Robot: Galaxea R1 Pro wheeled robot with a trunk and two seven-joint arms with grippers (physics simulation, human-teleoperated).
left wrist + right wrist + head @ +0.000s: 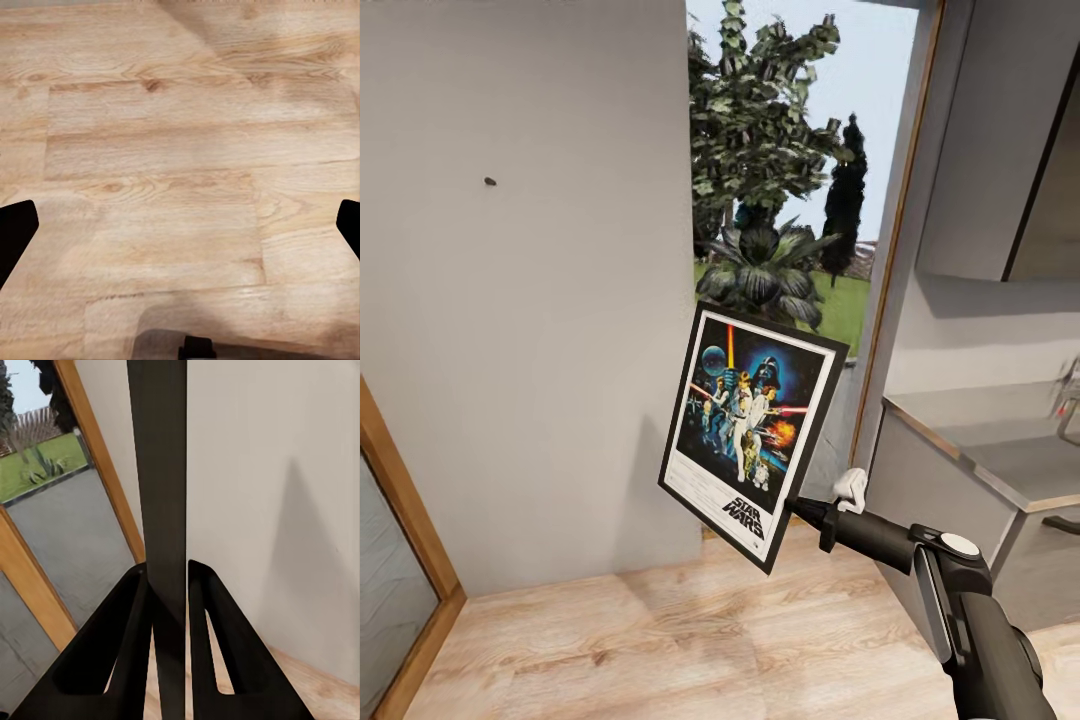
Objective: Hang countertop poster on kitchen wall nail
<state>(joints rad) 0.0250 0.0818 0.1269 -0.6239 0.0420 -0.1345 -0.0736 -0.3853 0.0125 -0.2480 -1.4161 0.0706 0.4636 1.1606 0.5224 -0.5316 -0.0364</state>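
Between the two black fingers (135, 652) of the right gripper (800, 508), seen edge-on in the right wrist view: the poster (752, 433), its thin black frame clamped tight at the lower right corner, just beside the "STAR WARS" title. Held off the wooden floor (660, 640), tilted, picture side toward the head camera, top edge leaning away from the arm.

Under the left gripper (180, 240): bare pale planks, nothing held, the two dark fingertips (15, 232) set wide apart at the edges of the left wrist view.

Off to the far side of the right arm, behind the grip: the kitchen countertop (1000, 450), grey slab with a thin metallic edge, no longer carrying the poster. Pickup judged done.

Beyond the fingers, past the poster: plain light-grey wall (520, 350), with a tall glazed opening and garden trees (770, 150) next to it. Higher up on that wall and well apart from the poster's top edge, toward the left arm's side: a wall nail (490, 182), a tiny dark stub.

Left to do, by judgement: raise the frame, carry it across to the nail's height, straighten the tilt, bring the back flat to the wall, and let the top catch on the stub before opening the fingers. Hanging not yet begun.
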